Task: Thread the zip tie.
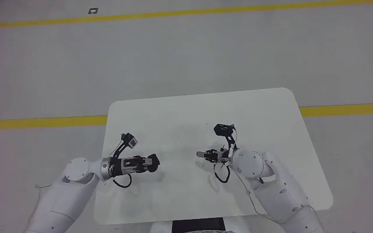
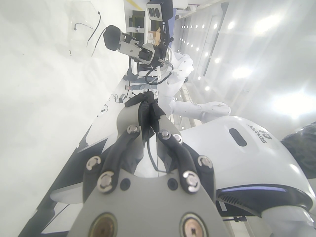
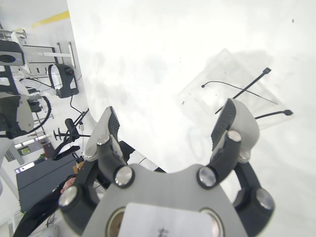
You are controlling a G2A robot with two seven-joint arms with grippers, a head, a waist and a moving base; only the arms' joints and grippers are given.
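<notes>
My left gripper (image 1: pixel 156 161) (image 2: pixel 148 102) is shut on a thin black zip tie (image 2: pixel 149 152), whose strand runs back between the fingers toward the wrist. It hovers over the table's near left part and points at the right gripper. My right gripper (image 1: pixel 200 155) (image 3: pixel 167 118) (image 2: pixel 111 38) stands open with nothing between its ribbed pads (image 3: pixel 223 122). It is a short way from the left gripper, facing it. Beyond it, a clear tray (image 3: pixel 209 82) (image 2: pixel 79 13) holds three loose black zip ties (image 3: pixel 251 82).
The white table (image 1: pixel 245 116) has rounded corners and bare surface around both arms. Its far edge (image 3: pixel 74 57) lies past the right gripper's open fingers. Chairs and equipment stand on the floor beyond the table.
</notes>
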